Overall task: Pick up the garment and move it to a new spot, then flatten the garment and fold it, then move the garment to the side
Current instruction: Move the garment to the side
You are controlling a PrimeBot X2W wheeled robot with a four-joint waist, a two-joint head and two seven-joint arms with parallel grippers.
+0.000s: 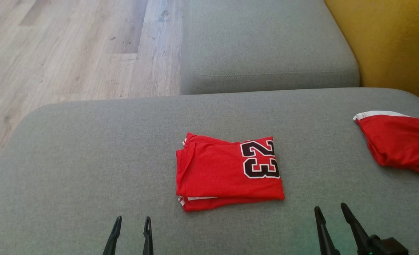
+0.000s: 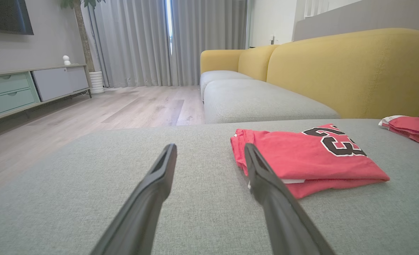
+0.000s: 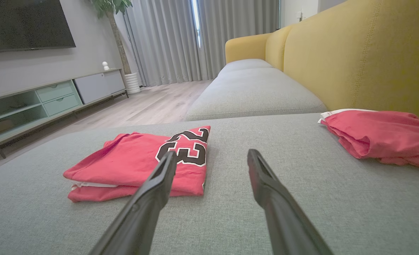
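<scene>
Garment (image 1: 227, 173) lies folded into a compact red rectangle, number 23 uppermost, at the middle of the grey seat cushion (image 1: 89, 159). Flattening and folding therefore appear complete. The step in hand is judged to be the final transfer to the side.

Left tool (image 1: 133, 219) and right tool (image 1: 329, 207) hover near the cushion's front edge, fingers spread, gripping nothing. Both sit clear of the cloth, one off each near corner.

Next move, as judged: bring the fingers in low at the near edge and close on all layers together (a pinch on the top layer alone would likely open the fold), then carry the stack flat. A second red garment (image 1: 400, 143) occupies the cushion's right end, well apart, so the destination should avoid it.

Surroundings: a second cushion (image 1: 266, 42) beyond, yellow backrest (image 1: 390, 35) on the right, pale wood floor (image 1: 71, 46) on the left, grey curtains (image 2: 135, 42), a low cabinet (image 2: 18, 88) and a dark television (image 3: 22, 24) on the wall.
</scene>
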